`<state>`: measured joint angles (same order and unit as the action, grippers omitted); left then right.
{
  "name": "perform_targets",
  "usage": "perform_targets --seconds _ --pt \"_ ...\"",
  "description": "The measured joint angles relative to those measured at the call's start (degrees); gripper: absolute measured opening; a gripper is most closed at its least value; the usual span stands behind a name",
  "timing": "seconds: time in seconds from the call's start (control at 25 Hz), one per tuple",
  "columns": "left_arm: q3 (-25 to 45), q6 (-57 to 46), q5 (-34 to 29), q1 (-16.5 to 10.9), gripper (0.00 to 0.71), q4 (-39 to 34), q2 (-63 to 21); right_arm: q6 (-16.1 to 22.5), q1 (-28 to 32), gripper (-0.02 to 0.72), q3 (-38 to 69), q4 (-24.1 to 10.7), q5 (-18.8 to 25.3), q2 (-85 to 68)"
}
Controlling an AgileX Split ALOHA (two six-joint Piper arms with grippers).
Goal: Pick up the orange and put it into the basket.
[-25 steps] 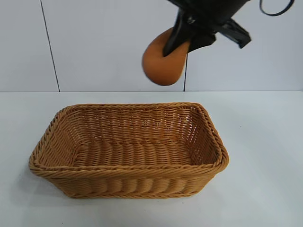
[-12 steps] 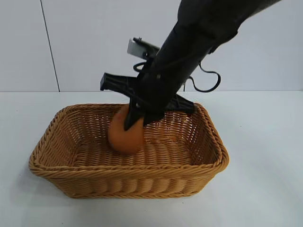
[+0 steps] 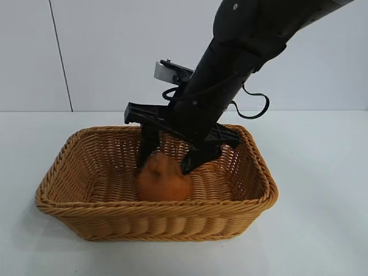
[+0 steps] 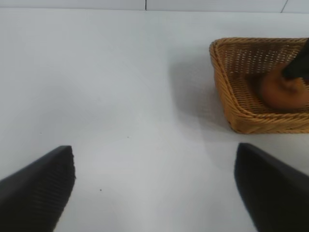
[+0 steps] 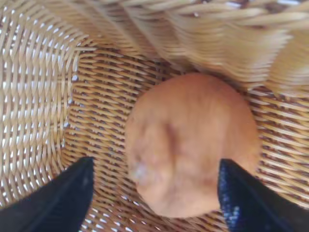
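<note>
Two jaws matter here, and both stand apart. Nearest the exterior camera, the basket (image 3: 155,190) sits on the table (image 3: 322,190) with the orange (image 3: 163,179) resting on its woven floor, knobby neck pointing up. Directly over it the right gripper (image 3: 169,161) reaches down into the basket, its jaws released and straddling the fruit without clasping it, so a straight lift should clear it. Farther off, the left gripper (image 4: 154,186) hangs idle above bare table, jaws spread, well apart from the basket.
</note>
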<state>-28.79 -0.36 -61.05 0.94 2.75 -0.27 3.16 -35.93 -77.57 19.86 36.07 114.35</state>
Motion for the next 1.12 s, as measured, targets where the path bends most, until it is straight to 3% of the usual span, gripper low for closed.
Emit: perform_targets --seconds 0.2,0.24,0.28,0.4,0.56,0.84,1.12 --pt "0.0 0.0 0.0 0.0 0.641 0.0 0.0 7.17 0.53 0.559 -9.24 -14.53 16.33 -2.19" --pt "0.0 0.0 0.0 0.0 0.641 0.0 0.0 7.17 0.53 0.559 -9.24 -14.53 16.33 -2.19" --pt "0.0 0.0 0.0 0.0 0.641 0.0 0.0 8.3 0.58 0.559 -13.58 -19.52 22.24 -2.19" --pt "0.0 0.0 0.0 0.0 0.641 0.0 0.0 9.22 1.46 0.559 -19.27 -23.97 27.17 -2.19" --pt "0.0 0.0 0.0 0.0 0.641 0.0 0.0 9.39 6.18 0.559 -22.27 -25.05 28.47 -2.31" --pt "0.0 0.0 0.0 0.0 0.641 0.0 0.0 5.46 21.08 0.559 -22.34 -25.56 31.22 -2.25" --pt "0.0 0.0 0.0 0.0 0.641 0.0 0.0 4.03 34.42 0.559 -22.34 -25.3 33.1 -2.19"
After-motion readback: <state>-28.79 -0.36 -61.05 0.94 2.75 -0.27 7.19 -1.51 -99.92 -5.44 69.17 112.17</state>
